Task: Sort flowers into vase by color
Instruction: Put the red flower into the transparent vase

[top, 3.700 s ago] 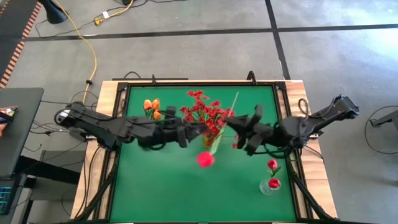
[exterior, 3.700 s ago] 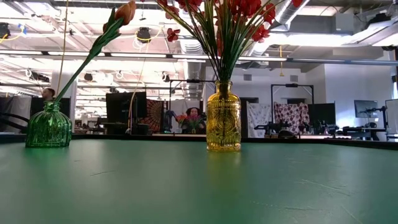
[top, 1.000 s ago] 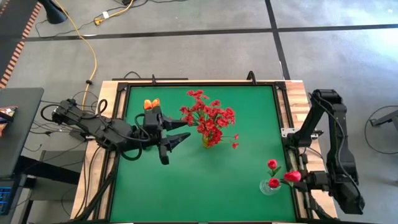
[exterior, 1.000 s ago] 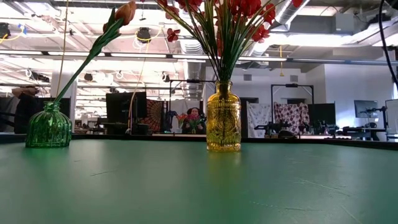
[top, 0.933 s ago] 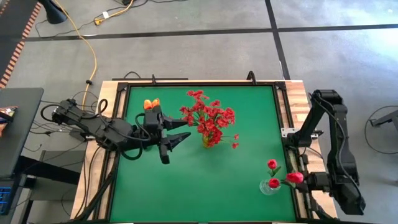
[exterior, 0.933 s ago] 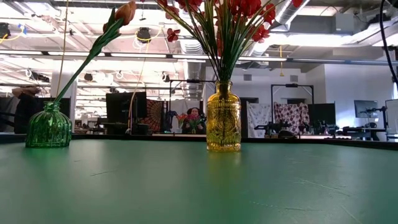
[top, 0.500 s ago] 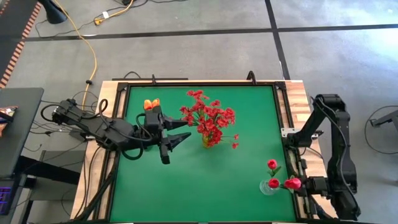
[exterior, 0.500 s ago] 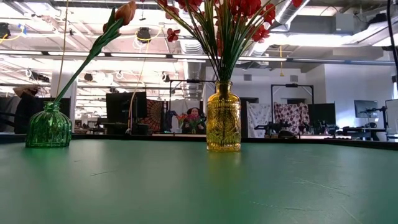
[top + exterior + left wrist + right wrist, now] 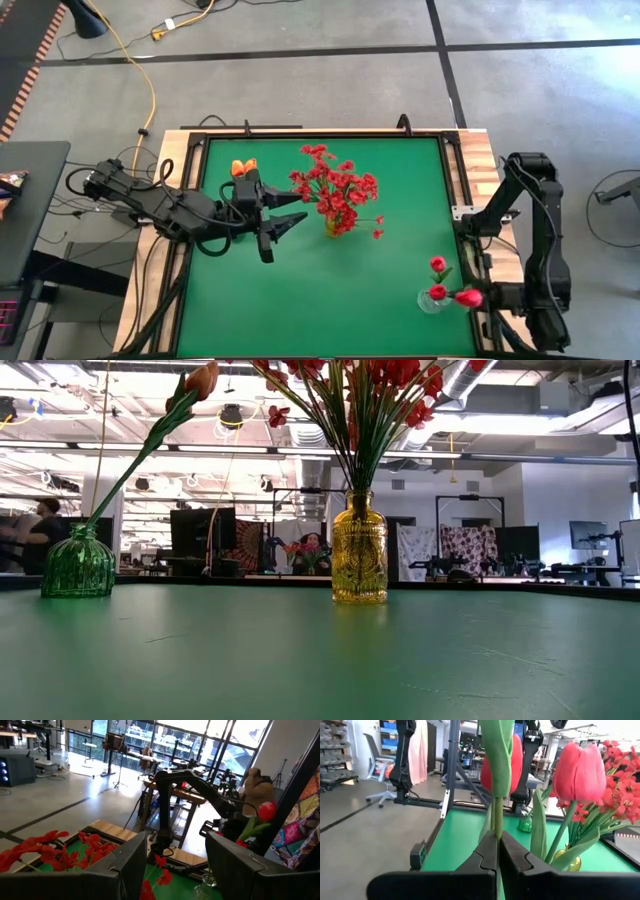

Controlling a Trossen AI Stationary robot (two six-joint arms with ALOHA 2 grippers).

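Here, the right gripper (image 9: 497,851) pinches a red-pink tulip (image 9: 469,298) by its stem beside the clear vase (image 9: 433,301) at the table's right front corner, where, seemingly off-centre, it could miss or tip the vase, while the left gripper (image 9: 288,222) waits open mid-table.

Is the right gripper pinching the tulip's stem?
Touching. In the right wrist view the right gripper is shut on the tulip's stem, which rises straight out from between its fingers.
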